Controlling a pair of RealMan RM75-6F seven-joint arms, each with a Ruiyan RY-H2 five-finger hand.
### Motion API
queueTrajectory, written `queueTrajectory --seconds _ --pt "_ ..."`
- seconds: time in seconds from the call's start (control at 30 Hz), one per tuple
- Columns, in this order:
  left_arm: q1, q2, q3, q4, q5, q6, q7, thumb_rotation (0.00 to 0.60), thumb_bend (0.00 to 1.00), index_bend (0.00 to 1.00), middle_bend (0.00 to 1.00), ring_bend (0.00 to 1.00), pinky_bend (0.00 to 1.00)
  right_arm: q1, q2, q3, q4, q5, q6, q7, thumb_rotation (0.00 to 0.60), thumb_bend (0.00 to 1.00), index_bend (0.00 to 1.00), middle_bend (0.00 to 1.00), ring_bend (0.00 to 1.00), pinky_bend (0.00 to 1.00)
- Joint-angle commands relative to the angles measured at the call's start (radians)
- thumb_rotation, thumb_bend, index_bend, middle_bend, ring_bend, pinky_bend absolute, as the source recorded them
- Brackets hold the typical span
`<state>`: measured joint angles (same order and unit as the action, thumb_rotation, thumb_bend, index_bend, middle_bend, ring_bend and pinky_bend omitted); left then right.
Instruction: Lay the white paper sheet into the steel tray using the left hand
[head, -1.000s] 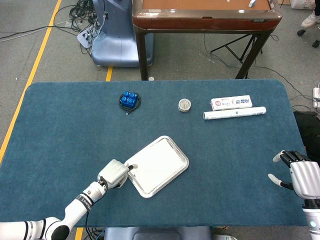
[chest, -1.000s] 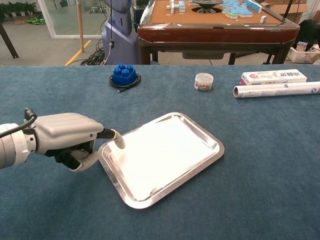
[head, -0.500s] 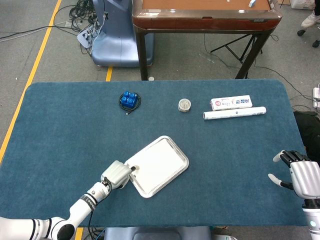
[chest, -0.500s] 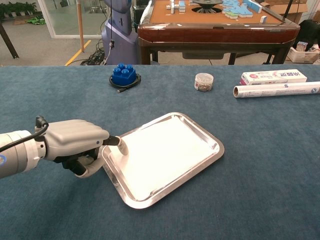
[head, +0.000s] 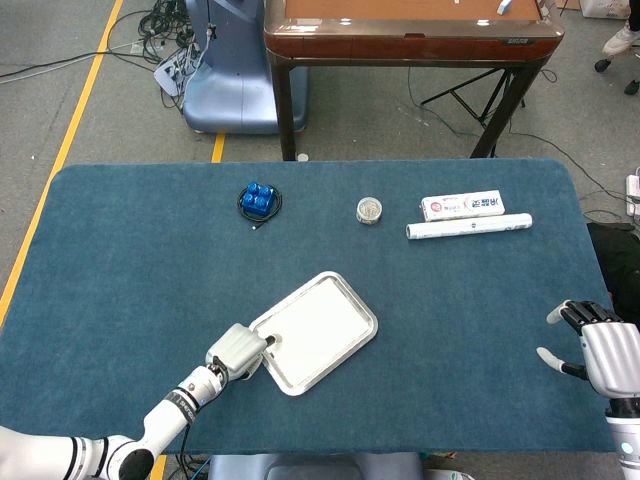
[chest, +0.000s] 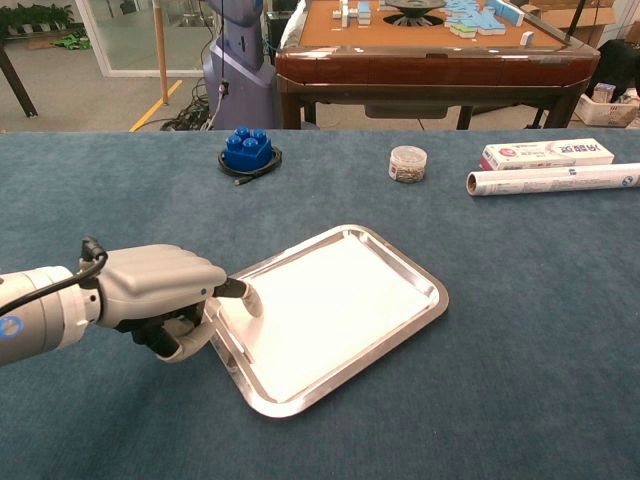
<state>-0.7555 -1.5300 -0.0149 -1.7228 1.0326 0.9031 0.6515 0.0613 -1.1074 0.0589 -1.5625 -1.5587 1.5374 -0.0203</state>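
Note:
The steel tray (head: 352, 298) (chest: 432, 282) lies at an angle on the blue cloth, near the front middle of the table. The white paper sheet (head: 315, 330) (chest: 330, 310) lies flat inside it. My left hand (head: 236, 350) (chest: 160, 291) sits at the tray's left corner with its fingers curled in. One fingertip (chest: 248, 298) reaches over the rim and touches the paper's edge. My right hand (head: 600, 356) hovers at the table's right front edge, fingers spread and empty; it shows only in the head view.
Along the far side stand a blue block (head: 260, 199) (chest: 248, 147) on a black cable, a small round jar (head: 369, 210) (chest: 407, 163), a white box (head: 462, 206) (chest: 545, 153) and a white roll (head: 468, 228) (chest: 553, 180). A wooden table stands beyond.
My left hand has slid a little right and toward the table's front edge along the tray's corner. The paper now lies flatter in the tray. The right hand has not moved.

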Motion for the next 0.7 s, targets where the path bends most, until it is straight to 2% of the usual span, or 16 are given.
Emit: queueTrajectory --seconds 0.03,0.33,0.47,0.6,0.7 --pt "0.001 0.001 -0.002 -0.003 0.012 0.01 -0.015 0.6 0.65 0.22 1.0 1.0 1.0 0.0 0.0 0.0 0.0 0.0 -0.001 0.0 0.6 0.1 0.47 0.43 0.34 0.47" --pt "0.027 0.031 -0.001 -0.029 0.072 0.072 -0.071 0.6 0.63 0.22 1.0 1.0 1.0 0.0 0.001 0.001 -0.001 0.0 0.001 0.001 0.6 0.1 0.47 0.43 0.34 0.47" --pt "0.068 0.091 0.014 -0.06 0.12 0.134 -0.107 0.6 0.62 0.22 1.0 0.98 1.0 -0.003 0.005 0.002 -0.003 0.0 0.008 0.004 0.6 0.1 0.47 0.43 0.34 0.47" --pt "0.125 0.143 0.037 -0.064 0.18 0.248 -0.078 0.6 0.59 0.22 0.99 0.91 1.0 -0.004 0.004 0.003 -0.003 -0.001 0.011 0.002 0.6 0.1 0.47 0.43 0.34 0.47" --pt "0.189 0.166 0.073 -0.038 0.256 0.349 -0.085 0.6 0.58 0.25 0.89 0.8 1.0 -0.002 0.0 0.002 -0.002 -0.001 0.007 -0.005 0.6 0.1 0.47 0.43 0.34 0.47"
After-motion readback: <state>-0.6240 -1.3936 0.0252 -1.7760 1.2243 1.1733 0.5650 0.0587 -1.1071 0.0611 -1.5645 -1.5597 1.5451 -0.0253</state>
